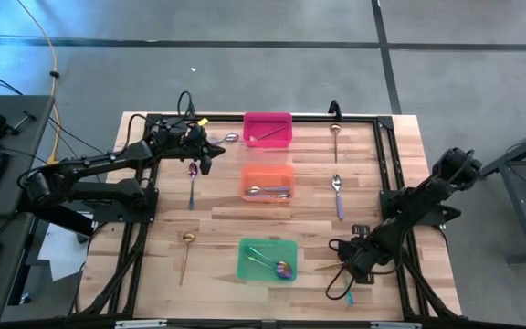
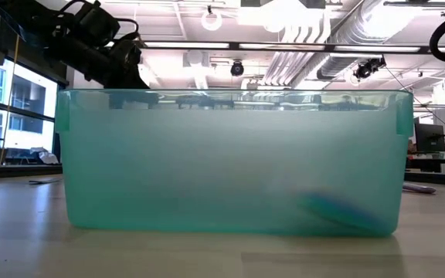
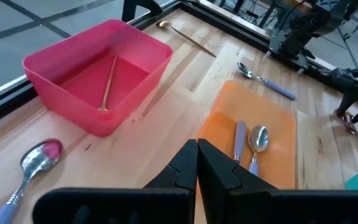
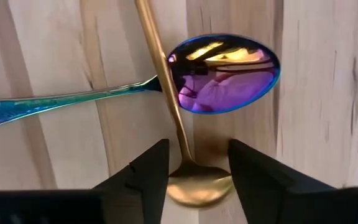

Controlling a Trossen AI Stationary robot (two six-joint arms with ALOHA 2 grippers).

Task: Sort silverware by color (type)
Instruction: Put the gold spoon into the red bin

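A: Where does the silverware sit?

B: Scattered over the wooden surface (image 1: 217, 219); some already lies in the pink bin (image 1: 268, 130), orange bin (image 1: 268, 181) and green bin (image 1: 267, 260).

A: And the right tool (image 4: 197, 163)?

B: Fingers spread, straddling a gold spoon (image 4: 194, 183) that an iridescent spoon (image 4: 222, 73) crosses (near the surface's front right corner).

A: The left tool (image 3: 197, 163)?

B: Clenched, empty, beside the pink bin.
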